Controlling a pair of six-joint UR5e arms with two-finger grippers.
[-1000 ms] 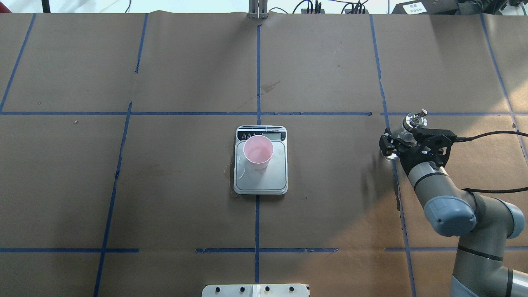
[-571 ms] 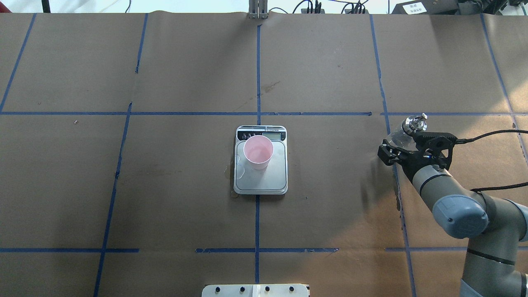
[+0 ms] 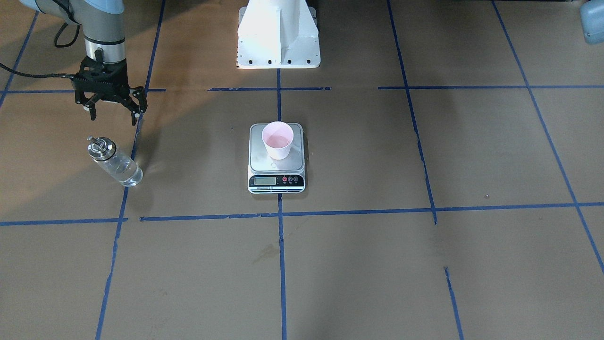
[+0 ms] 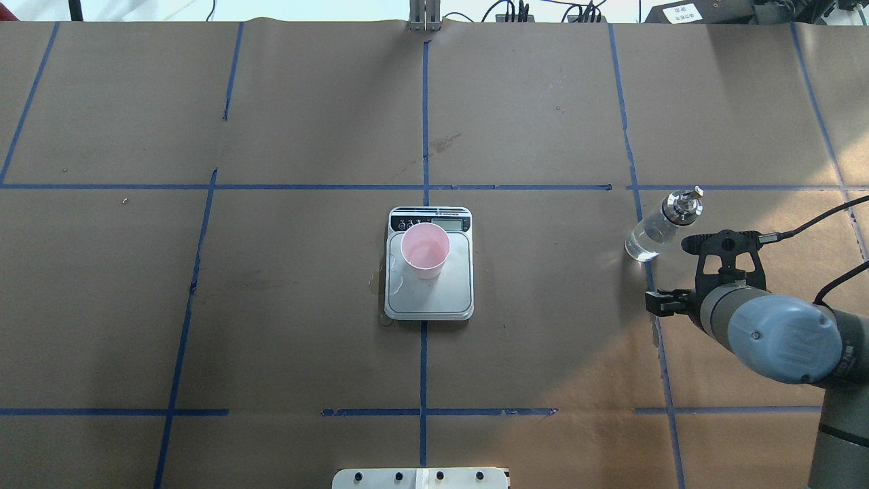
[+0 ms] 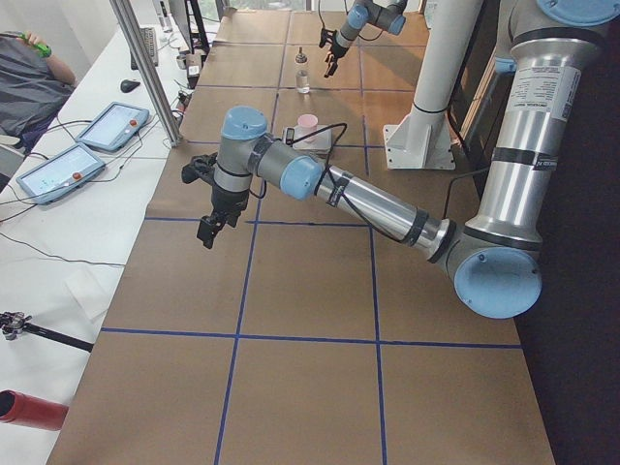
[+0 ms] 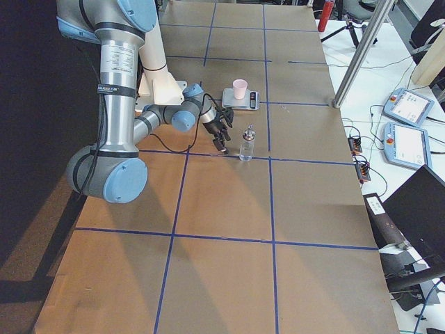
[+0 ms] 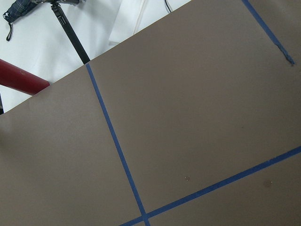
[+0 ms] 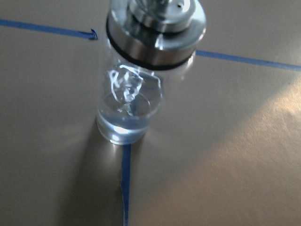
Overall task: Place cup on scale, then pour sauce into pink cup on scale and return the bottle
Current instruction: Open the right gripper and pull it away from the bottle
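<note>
The pink cup [image 3: 277,139] stands upright on the steel platform of the scale [image 3: 276,182] at the table's middle; it also shows in the overhead view [image 4: 424,250] on the scale [image 4: 434,299]. A sheen of clear liquid lies inside it. The clear glass bottle [image 3: 113,160] with its silver pourer top stands free on a blue tape line [image 4: 653,229], partly filled. My right gripper [image 3: 112,112] is open and empty, a short way back from the bottle towards the robot's side. The right wrist view shows the bottle [image 8: 134,89] close up, with no fingers around it. My left gripper [image 5: 208,228] shows only in the exterior left view; it is open.
The white robot pedestal [image 3: 278,33] stands behind the scale. A damp patch [image 4: 377,285] lies beside the scale's left edge. My left arm [image 5: 339,189] stretches over the table's left end. Tablets [image 5: 111,126] lie on a side bench.
My right gripper has drawn back towards the robot. The bottle stays upright on the tape line. Cup and scale have not moved.
</note>
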